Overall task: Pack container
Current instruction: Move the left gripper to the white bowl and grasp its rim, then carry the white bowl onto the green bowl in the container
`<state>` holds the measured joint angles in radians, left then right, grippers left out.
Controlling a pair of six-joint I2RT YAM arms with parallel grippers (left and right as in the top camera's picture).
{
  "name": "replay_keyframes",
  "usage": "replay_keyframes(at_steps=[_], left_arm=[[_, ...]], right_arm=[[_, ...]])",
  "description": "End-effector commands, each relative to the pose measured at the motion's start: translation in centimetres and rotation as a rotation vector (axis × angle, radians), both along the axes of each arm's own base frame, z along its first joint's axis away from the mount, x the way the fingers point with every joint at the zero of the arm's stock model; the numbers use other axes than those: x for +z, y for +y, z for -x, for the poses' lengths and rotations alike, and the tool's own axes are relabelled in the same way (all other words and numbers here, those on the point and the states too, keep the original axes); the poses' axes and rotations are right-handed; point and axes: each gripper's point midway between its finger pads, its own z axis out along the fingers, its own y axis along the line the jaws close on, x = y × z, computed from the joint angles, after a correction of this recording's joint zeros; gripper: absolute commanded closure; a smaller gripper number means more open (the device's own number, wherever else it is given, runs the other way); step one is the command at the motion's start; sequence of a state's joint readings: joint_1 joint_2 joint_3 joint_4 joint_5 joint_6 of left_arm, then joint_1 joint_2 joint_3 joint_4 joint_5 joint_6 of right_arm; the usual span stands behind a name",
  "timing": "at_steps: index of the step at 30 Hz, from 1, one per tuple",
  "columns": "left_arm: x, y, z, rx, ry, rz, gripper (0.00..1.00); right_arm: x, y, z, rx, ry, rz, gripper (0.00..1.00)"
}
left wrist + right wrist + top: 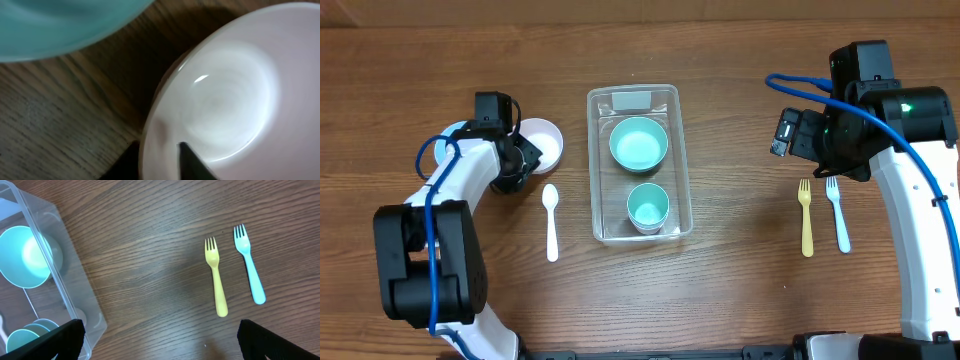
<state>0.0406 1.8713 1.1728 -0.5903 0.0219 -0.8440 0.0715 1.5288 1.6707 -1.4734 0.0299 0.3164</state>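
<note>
The clear container [681,150] stands mid-table with a whitish label [632,100] at its far end. It holds a teal bowl [639,143] and a teal cup [648,207]. A pale pink bowl [546,140] sits left of it. My left gripper [520,160] straddles the bowl's near rim; in the left wrist view the fingers [159,155] are closing on the rim of the bowl [225,105]. My right gripper [785,133] is open and empty [160,340] above bare table, between the container [75,305] and the forks.
A white spoon [551,220] lies left of the container. A yellow fork [806,218] [216,277] and a blue fork [838,215] [249,265] lie side by side at the right. A teal rounded edge [60,25] shows beside the pink bowl.
</note>
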Motion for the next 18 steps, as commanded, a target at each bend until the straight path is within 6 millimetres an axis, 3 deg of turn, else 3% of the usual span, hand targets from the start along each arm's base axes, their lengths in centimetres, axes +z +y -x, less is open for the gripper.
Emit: replay_keyframes(at_steps=[1,2,7,13,18], left_arm=[[1.0,-0.5,-1.3,-0.005,-0.039,0.047,0.91],[1.4,-0.8,-1.8,-0.023,-0.054,0.059,0.95],[4.2,-1.5,-3.3,-0.104,-0.086,0.075,0.96],[11.3,-1.5,-4.6,-0.233,-0.128,0.025,0.96],[15.9,-4.1,-4.6,-0.417,-0.174,-0.021,0.96]], right_arm=[[1.4,-0.2,-0.2,-0.003,-0.048,0.003,0.0],[1.4,-0.2,-0.2,-0.004,-0.048,0.003,0.0],[1.4,-0.2,-0.2,-0.003,-0.048,0.003,0.0],[1.4,-0.2,-0.2,-0.003,-0.048,0.003,0.0],[1.4,-0.2,-0.2,-0.003,-0.049,0.003,0.0]])
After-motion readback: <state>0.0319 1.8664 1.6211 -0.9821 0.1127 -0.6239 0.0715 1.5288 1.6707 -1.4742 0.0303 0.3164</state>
